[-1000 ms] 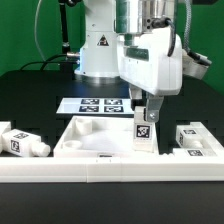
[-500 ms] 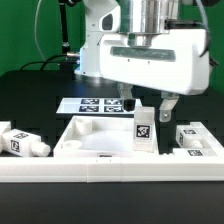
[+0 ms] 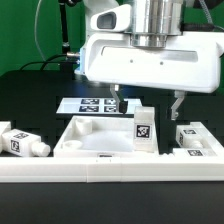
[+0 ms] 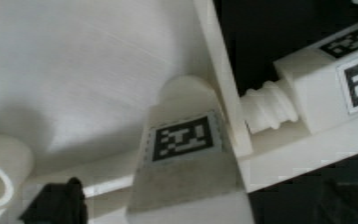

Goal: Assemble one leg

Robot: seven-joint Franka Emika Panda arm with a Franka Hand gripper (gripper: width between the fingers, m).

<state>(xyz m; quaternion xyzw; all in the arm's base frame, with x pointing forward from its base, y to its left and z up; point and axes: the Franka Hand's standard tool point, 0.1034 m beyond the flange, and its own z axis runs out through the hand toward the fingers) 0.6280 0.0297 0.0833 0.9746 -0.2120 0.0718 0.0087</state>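
Note:
A leg [image 3: 144, 128], a small white post with a square tag on its side, stands upright at a corner of the large white rimmed tray piece [image 3: 78, 132]. My gripper [image 3: 147, 100] hangs just above it and is open wide. One finger [image 3: 115, 97] is on each side of the leg's top, and neither touches it. In the wrist view the leg [image 4: 185, 140] stands between the two dark fingertips [image 4: 60, 200], with my gripper [image 4: 202, 208] open around it.
A second leg [image 3: 22, 143] lies at the exterior view's left. A third leg [image 3: 196, 138] lies at the right and also shows in the wrist view [image 4: 336, 85]. The marker board [image 3: 98, 104] lies behind the tray. A white rail [image 3: 110, 170] runs along the front.
My gripper has turned about its axis and spread its fingers off the leg. The leg stays standing at the tray's corner.

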